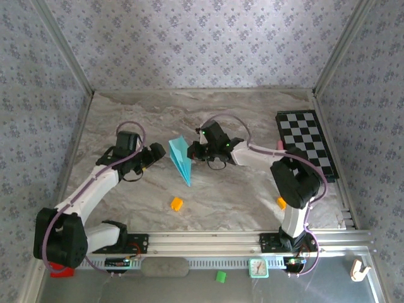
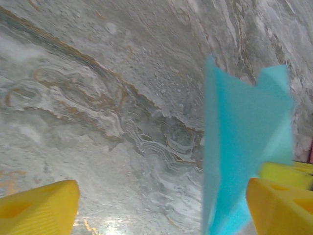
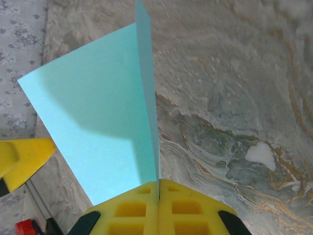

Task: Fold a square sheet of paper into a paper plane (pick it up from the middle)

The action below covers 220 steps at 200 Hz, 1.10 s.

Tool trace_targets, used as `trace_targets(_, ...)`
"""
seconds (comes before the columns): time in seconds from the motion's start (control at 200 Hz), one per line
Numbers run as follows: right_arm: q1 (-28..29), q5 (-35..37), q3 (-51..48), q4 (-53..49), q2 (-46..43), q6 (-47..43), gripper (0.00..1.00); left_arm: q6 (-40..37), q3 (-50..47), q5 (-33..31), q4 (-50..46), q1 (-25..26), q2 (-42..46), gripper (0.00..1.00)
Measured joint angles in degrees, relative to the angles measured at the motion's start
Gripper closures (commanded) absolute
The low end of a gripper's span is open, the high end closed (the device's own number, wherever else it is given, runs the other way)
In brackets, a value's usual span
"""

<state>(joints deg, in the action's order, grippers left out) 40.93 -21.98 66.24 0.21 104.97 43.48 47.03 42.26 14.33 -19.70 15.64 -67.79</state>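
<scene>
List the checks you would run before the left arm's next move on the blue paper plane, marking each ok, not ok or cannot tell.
1. The right gripper is shut on the centre crease of the paper plane: ok.
2. The left gripper is open: ok.
3. The plane's wing is lined up with the left gripper's gap: ok.
4. The left fingers are touching the paper: cannot tell.
5. The orange cube lies apart from the plane: ok.

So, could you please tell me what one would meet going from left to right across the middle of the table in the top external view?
In order: left gripper → paper plane → right gripper → checkered board.
</scene>
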Motion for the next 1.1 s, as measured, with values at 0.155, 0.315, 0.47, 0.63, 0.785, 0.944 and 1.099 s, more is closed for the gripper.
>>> trace_targets(0.155, -0.57, -3.28, -4.2, 5.4, 3.15, 2.82, 0.96, 2.23, -2.73, 4.15, 3.89, 0.26, -3.63, 0.31)
trace_targets(0.315, -0.96, -5.4, -6.69, 9.73, 3.87, 5.22, 0.96, 3.54, -4.87, 6.73, 7.23, 2.93, -7.21, 0.38)
trace_targets(0.47, -1.68, -6.38, -7.72, 12.31, 3.89, 6.4, 0.96, 4.04, -4.94, 8.13, 9.7, 5.9, -10.19, 0.5)
trace_targets(0.63, -2.16, -6.99, -8.37, 13.49, 3.91, 6.73, 0.96, 4.17, -4.81, 8.46, 11.02, 6.97, -13.09, 0.63)
trace_targets(0.785, -2.23, -7.58, -8.72, 14.27, 3.93, 6.73, 0.96, 4.07, -4.7, 8.44, 11.74, 7.06, -15.04, 0.64)
trace_targets(0.944, -2.23, -8.11, -9.03, 14.71, 4.2, 6.78, 0.96, 4.07, -3.41, 8.44, 12.85, 7.32, -16.63, 0.68)
trace_targets(1.099, -2.25, -8.52, -9.2, 15.02, 4.37, 6.99, 0.94, 4.07, -2.21, 8.37, 13.42, 7.37, -18.23, 0.79)
